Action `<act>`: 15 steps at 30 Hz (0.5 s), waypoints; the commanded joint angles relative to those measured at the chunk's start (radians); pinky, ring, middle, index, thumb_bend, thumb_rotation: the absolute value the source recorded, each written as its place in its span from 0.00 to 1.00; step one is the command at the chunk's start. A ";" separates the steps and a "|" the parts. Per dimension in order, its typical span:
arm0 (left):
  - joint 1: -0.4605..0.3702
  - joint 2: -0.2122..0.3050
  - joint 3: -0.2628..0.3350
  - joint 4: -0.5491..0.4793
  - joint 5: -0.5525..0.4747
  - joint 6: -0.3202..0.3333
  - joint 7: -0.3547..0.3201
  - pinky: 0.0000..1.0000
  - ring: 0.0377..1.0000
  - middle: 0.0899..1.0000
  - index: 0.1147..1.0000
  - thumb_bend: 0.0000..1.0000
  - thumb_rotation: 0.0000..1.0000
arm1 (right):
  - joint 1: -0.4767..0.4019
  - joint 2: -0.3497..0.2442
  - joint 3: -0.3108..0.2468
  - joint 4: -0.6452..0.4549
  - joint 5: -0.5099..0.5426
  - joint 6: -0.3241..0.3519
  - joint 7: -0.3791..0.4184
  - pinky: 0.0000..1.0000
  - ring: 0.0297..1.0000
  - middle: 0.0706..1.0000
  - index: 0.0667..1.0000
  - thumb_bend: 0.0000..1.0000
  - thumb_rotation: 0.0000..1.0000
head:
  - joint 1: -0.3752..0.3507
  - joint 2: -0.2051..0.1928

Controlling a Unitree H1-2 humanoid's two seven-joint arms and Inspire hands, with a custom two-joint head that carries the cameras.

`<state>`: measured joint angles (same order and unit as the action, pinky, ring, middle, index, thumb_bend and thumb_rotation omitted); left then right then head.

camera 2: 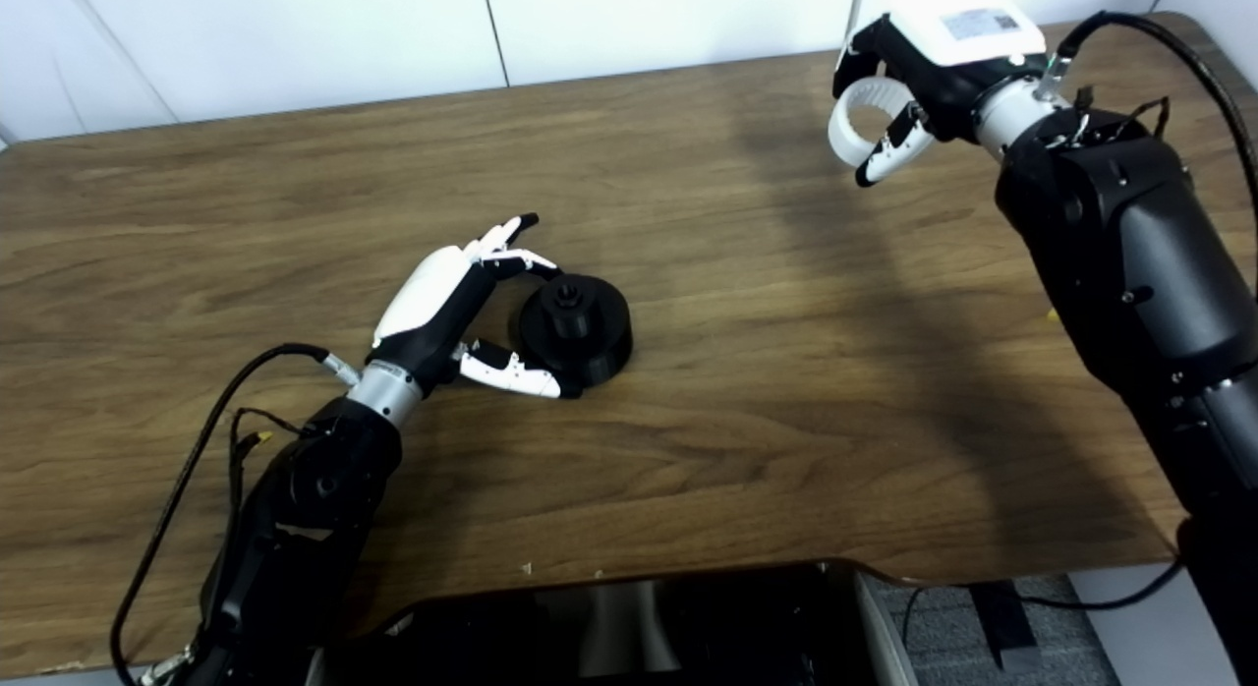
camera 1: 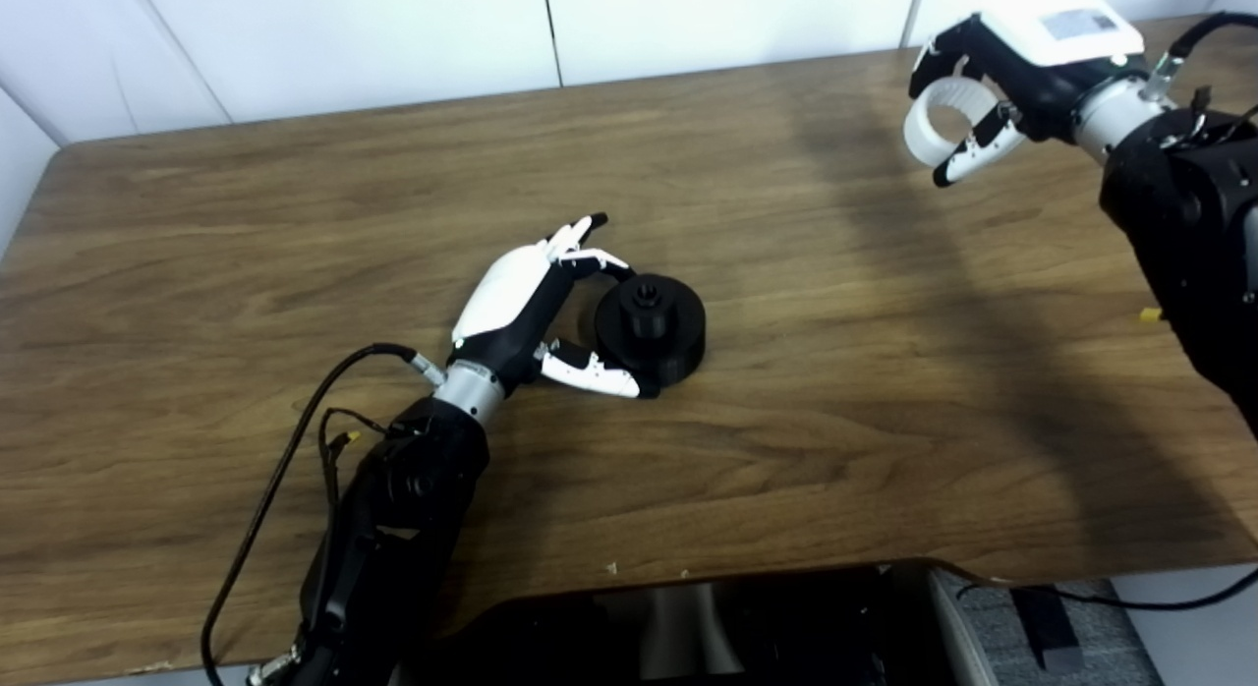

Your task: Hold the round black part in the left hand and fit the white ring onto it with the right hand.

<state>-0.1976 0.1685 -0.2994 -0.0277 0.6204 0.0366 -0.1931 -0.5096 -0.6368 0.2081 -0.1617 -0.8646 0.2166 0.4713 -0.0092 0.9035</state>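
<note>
Lighting and picture quality: even indoor light, moderately bright, slightly soft focus.

Wooden table [camera 1: 295, 224] evenly lit, grain readable across most of the top; pale sheen toward the far left corner. White wall [camera 1: 344, 37] behind bright, close to washed out. Broad soft-edged shadow band running from the far edge to the near right edge, under the right arm [camera 2: 1111, 244]. Smaller soft shadow beside the left arm [camera 1: 393, 529] and round black part [camera 1: 652, 327]. Dark glossy panel [camera 1: 688, 627] at bottom edge carries a pale reflection. White casing of right hand [camera 2: 914, 67] near overexposed, label unreadable. Black surfaces lose detail. Fine edges mildly blurred, compression smearing visible throughout.
</note>
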 commanded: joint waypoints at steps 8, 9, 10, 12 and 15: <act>-0.043 0.000 0.006 0.004 -0.004 -0.023 0.035 1.00 1.00 1.00 0.57 1.00 0.36 | -0.043 0.021 -0.022 -0.096 0.041 0.008 0.037 0.55 0.54 0.61 0.46 0.52 0.13 | -0.005 -0.002; -0.044 0.001 0.005 0.004 -0.004 -0.023 0.035 1.00 1.00 1.00 0.57 1.00 0.36 | -0.041 0.027 -0.021 -0.105 0.043 0.007 0.039 0.47 0.49 0.61 0.46 0.52 0.13 | -0.005 -0.002; -0.044 0.001 0.005 0.005 -0.005 -0.023 0.035 1.00 1.00 1.00 0.57 1.00 0.36 | -0.040 0.033 -0.020 -0.115 0.043 0.007 0.041 0.47 0.47 0.60 0.46 0.52 0.13 | -0.007 -0.002; -0.046 0.002 0.004 0.004 -0.006 -0.021 0.033 1.00 1.00 1.00 0.57 1.00 0.36 | -0.039 0.045 -0.014 -0.137 0.034 0.013 0.052 0.62 0.49 0.60 0.46 0.52 0.13 | -0.007 -0.003; -0.049 0.002 0.003 0.006 -0.005 -0.020 0.033 1.00 1.00 1.00 0.57 1.00 0.36 | -0.037 0.064 -0.004 -0.165 0.017 0.010 0.064 0.95 0.57 0.58 0.46 0.52 0.14 | -0.006 -0.002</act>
<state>-0.2009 0.1683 -0.2994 -0.0149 0.6195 0.0310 -0.1767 -0.5096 -0.5693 0.2107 -0.2781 -0.8329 0.2247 0.5391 -0.0138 0.9004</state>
